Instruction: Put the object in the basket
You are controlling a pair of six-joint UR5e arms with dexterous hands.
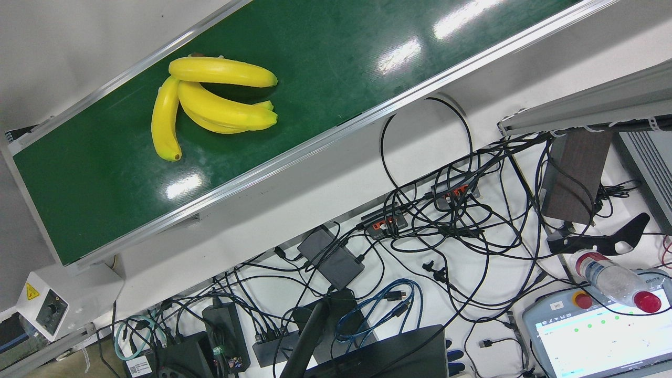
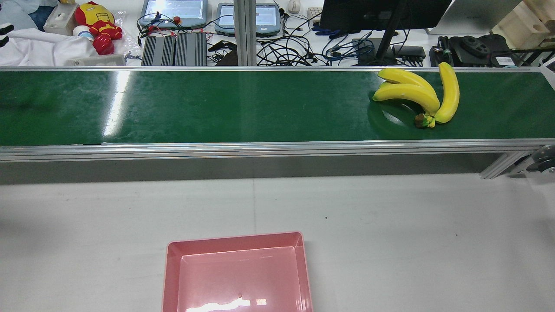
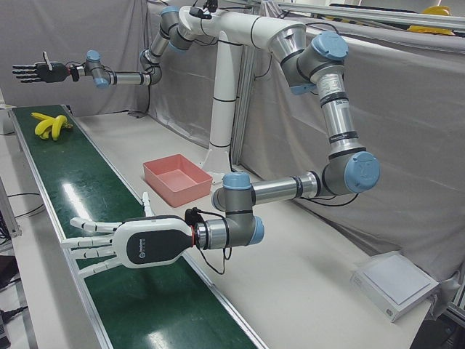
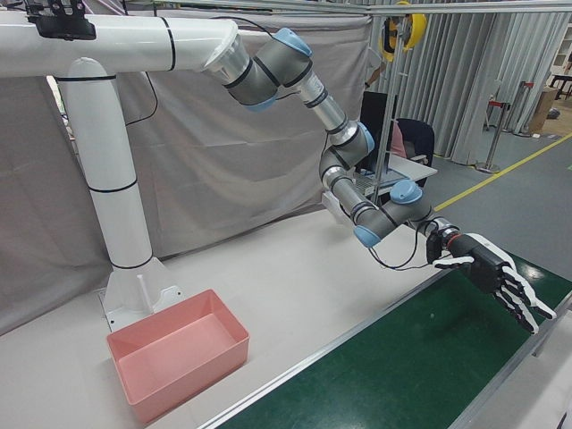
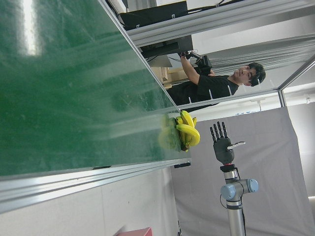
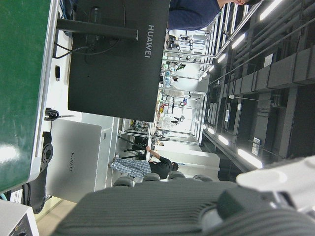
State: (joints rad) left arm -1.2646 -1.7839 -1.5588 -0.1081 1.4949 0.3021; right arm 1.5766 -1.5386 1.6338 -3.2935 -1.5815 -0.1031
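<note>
Both hands are splayed and empty. The banana bunch (image 2: 416, 93) lies on the green belt (image 2: 217, 104) at the robot's right end, stem toward the robot. The right hand (image 3: 35, 71) hovers near it; the left hand (image 3: 123, 246) is well apart.

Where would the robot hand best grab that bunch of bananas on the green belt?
Probably across the bunch of bananas near the stem, coming from above: the fruits join there, fan apart further out, and lie flat on the green belt.
</note>
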